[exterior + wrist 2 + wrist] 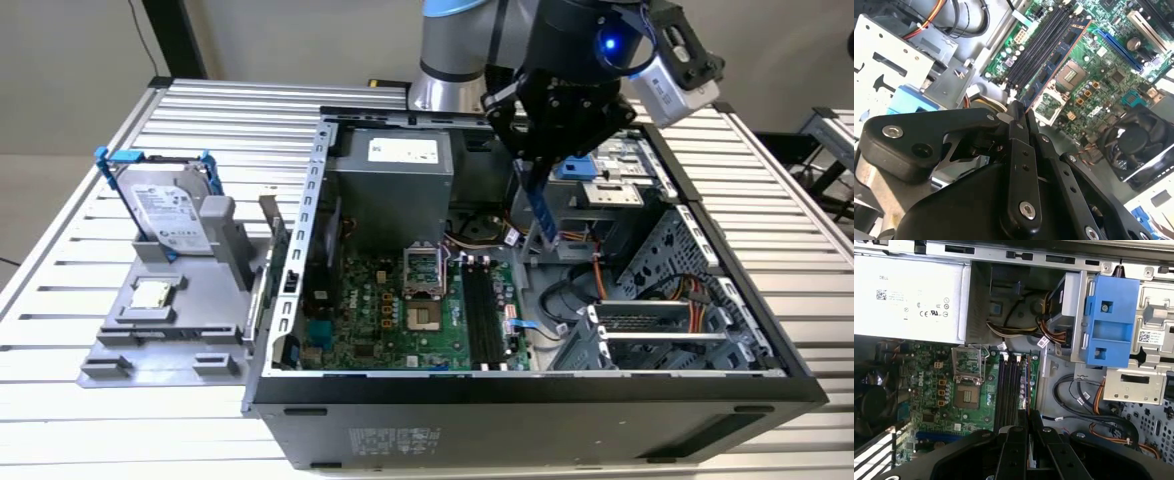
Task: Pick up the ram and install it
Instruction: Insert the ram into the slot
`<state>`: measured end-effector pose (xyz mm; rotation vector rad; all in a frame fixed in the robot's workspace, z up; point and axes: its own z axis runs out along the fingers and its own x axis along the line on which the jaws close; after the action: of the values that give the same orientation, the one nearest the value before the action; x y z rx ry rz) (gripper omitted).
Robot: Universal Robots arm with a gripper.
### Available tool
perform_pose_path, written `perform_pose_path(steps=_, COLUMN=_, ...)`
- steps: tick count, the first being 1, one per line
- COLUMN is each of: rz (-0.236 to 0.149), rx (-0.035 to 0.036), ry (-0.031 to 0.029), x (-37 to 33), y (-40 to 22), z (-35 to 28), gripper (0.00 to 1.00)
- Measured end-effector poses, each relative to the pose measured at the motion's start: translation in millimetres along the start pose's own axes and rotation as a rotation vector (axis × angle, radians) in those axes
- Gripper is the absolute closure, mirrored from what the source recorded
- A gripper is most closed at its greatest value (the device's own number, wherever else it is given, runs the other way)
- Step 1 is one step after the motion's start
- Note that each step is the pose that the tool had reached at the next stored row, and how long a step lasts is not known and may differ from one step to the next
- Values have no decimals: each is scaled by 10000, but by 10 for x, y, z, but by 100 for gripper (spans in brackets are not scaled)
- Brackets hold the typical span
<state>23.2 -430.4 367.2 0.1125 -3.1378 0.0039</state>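
A: What were the fingers (1021,117) doing?

B: They were clamped together on the ram (539,212) — the thin blue-edged stick hung on its long axis below the gripper (531,160), held by its upper end over the open computer case (534,385).

A: Where exactly was the ram relative to the board?

B: In the exterior view its lower end showed past the rear right corner of the motherboard (400,310), to the right of the black memory slots (483,315) and not seated in any of them. In the second wrist view the ram (1054,62) ran outward from the fingertips, lying alongside the slots (1039,47), with the processor socket (1070,75) just beside it.

A: And farther out?

B: The grey power supply (394,180) stood at the back of the case, on the exterior view's left of the gripper, and a blue drive bracket (1109,320) was mounted in the bay beside it. Outside the case, on the slatted desk (80,300), a silver hard drive (167,210) with a blue bracket stood upright in a grey fixture (167,320) — well apart from the arm.
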Motion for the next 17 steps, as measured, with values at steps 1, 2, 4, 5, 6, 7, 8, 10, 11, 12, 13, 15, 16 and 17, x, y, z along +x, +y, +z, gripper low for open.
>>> perform_pose_path(steps=1, rz=0, rx=12, ry=1, x=0, y=0, z=18, gripper=100)
perform_pose_path(steps=2, rz=1, rx=16, ry=2, x=0, y=0, z=34, gripper=100)
perform_pose_path(steps=4, rz=1, rx=37, ry=3, x=-1, y=0, z=61, gripper=100)
perform_pose_path(steps=5, rz=1, rx=54, ry=3, x=-1, y=0, z=76, gripper=100)
perform_pose_path(steps=6, rz=3, rx=60, ry=-1, x=-1, y=0, z=89, gripper=100)
perform_pose_path(steps=7, rz=4, rx=62, ry=-7, x=-1, y=0, z=103, gripper=100)
perform_pose_path(steps=8, rz=5, rx=62, ry=-18, x=0, y=1, z=120, gripper=100)
perform_pose_path(steps=10, rz=11, rx=63, ry=-25, x=1, y=1, z=157, gripper=100)
perform_pose_path(steps=11, rz=74, rx=64, ry=-26, x=6, y=1, z=175, gripper=100)
perform_pose_path(steps=12, rz=169, rx=66, ry=-25, x=10, y=2, z=193, gripper=100)
perform_pose_path(steps=13, rz=278, rx=67, ry=-25, x=13, y=2, z=211, gripper=100)
perform_pose_path(steps=15, rz=501, rx=70, ry=-24, x=16, y=3, z=248, gripper=100)
perform_pose_path(steps=16, rz=604, rx=71, ry=-25, x=17, y=3, z=266, gripper=100)
perform_pose_path(steps=17, rz=701, rx=72, ry=-33, x=17, y=3, z=283, gripper=100)
